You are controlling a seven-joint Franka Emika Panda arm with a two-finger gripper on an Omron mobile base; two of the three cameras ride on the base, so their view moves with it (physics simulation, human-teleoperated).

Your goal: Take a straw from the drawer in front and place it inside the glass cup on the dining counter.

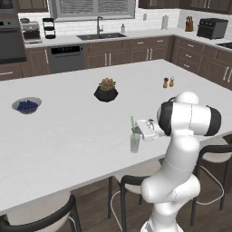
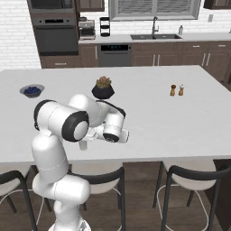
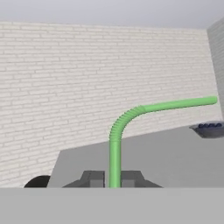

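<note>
Straw stands above the glass cup near the front edge of the dining counter, and its lower end seems to reach into the cup, though the left base view is too small to be sure. The gripper has its two fingers slightly apart around the straw, just beside the cup's rim, with the white hand stretching sideways from the arm to its right. In the hand view the green straw rises between the two dark finger tips, then bends at a ribbed elbow and runs off sideways toward a bowl of dark berries. So its long part stands upright between the fingers, and the short bent part lies across them.

Around the cup the counter top is bare. A dark pot with a small plant sits further back toward the middle, well apart from the cup. The berry bowl lies far off to the left, and two small shakers stand well back on the right. Dark chairs are tucked under the front edge below the cup. In the right base view the arm's own hand covers most of the cup, with the plant just behind it. Brown cabinets, a sink and a toaster oven line the far wall
</note>
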